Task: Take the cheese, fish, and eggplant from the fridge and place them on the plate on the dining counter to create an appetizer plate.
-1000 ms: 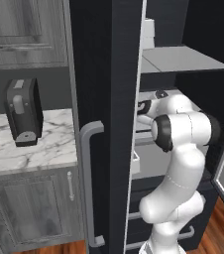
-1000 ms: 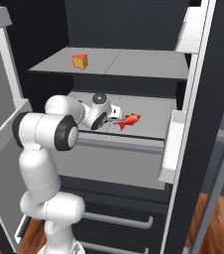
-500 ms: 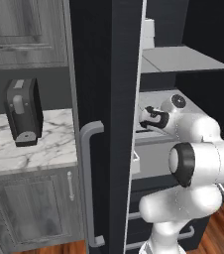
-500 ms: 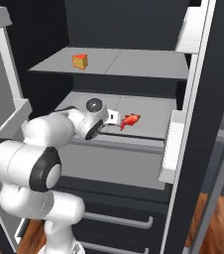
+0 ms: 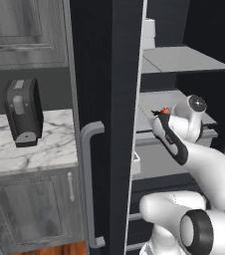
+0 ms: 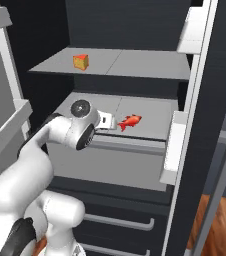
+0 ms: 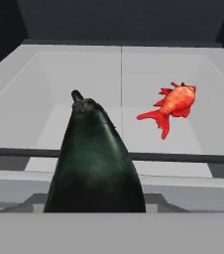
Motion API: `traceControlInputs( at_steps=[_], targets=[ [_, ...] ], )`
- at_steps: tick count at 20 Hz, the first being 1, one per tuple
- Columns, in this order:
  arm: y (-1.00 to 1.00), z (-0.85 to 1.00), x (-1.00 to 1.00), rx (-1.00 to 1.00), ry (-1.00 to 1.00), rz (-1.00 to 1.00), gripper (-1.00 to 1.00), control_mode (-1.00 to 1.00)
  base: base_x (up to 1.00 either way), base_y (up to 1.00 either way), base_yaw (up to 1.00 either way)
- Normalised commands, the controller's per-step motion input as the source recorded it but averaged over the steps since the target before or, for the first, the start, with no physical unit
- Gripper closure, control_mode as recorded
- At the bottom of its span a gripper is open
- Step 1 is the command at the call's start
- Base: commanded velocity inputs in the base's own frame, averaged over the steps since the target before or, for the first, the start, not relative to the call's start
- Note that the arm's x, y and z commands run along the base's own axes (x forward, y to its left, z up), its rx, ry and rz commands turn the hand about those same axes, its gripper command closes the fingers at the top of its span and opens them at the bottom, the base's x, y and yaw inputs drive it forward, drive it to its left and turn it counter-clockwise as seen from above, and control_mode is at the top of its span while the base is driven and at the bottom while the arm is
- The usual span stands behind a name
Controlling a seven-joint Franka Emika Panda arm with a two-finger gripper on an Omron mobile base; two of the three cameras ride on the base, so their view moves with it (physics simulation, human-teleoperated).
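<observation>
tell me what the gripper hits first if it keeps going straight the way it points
Probably the fridge back wall; the held eggplant points over the lower shelf, with the fish off to one side. Depth is unclear.

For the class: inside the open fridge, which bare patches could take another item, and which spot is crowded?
Upper shelf: bare all along to the right of the cheese. Lower shelf: bare at the back and on the side away from the fish. Crowded: the lower shelf's front, where the eggplant sits at the pincer, beside the fish.

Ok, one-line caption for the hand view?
Eggplant held close to the camera, stem pointing over the pale fridge shelf where the red fish lies.
</observation>
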Motion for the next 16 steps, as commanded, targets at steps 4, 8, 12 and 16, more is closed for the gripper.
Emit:
traceControlInputs(
  at_steps=[4, 8, 12, 16],
  targets=[
    [0.0, 0.51, -0.69, 0.0, 0.0, 0.0, 1.0, -1.0, 0.0, 0.0, 0.0],
    [0.0, 0.41, -0.64, 0.0, -0.04, 0.0, 1.0, -1.0, 0.0, 0.0, 0.0],
    [-0.06, 0.33, -0.56, 0.0, -0.03, 0.0, 1.0, -1.0, 0.0, 0.0, 0.0],
    [-0.17, 0.28, -0.55, 0.0, -0.01, 0.0, 1.0, -1.0, 0.0, 0.0, 0.0]
  ],
)
